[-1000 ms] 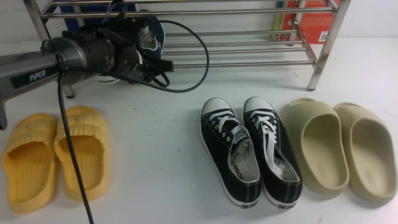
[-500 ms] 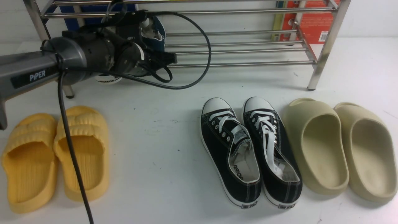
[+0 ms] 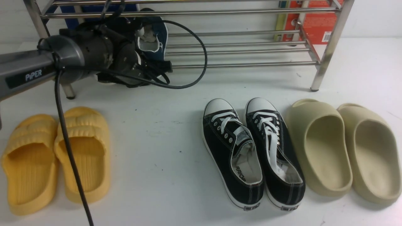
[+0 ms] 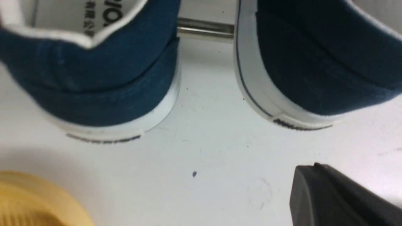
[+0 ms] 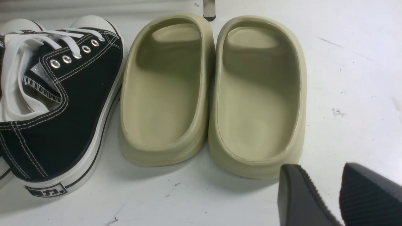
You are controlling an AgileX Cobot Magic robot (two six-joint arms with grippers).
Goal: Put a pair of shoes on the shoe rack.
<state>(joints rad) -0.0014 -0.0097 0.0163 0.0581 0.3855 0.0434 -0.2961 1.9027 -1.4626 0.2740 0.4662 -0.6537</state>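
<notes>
Although the left end effector (image 3: 160,66) is clenched, it grips nothing: in the left wrist view its one visible black finger (image 4: 333,194) sits clear of both heels. The pair of navy blue canvas slip-on shoes with white rubber soles (image 4: 103,81) lies at the left end of the shiny stainless-steel tube shoe rack (image 3: 245,64). The heels look to overhang the white desk (image 3: 163,150), and a rack tube (image 4: 204,29) shows between them. From the front only one shoe (image 3: 154,37) is visible, tilted toe-up; the arm hides the other. In my judgement the placement is unfinished and the shoes need seating. Recommended: press squarely on each heel in turn, low and slow, watching that the loose black cable (image 3: 201,62) does not snag. The right end effector (image 5: 340,194) hangs over the desk holding nothing, and its fingers are partly open.
</notes>
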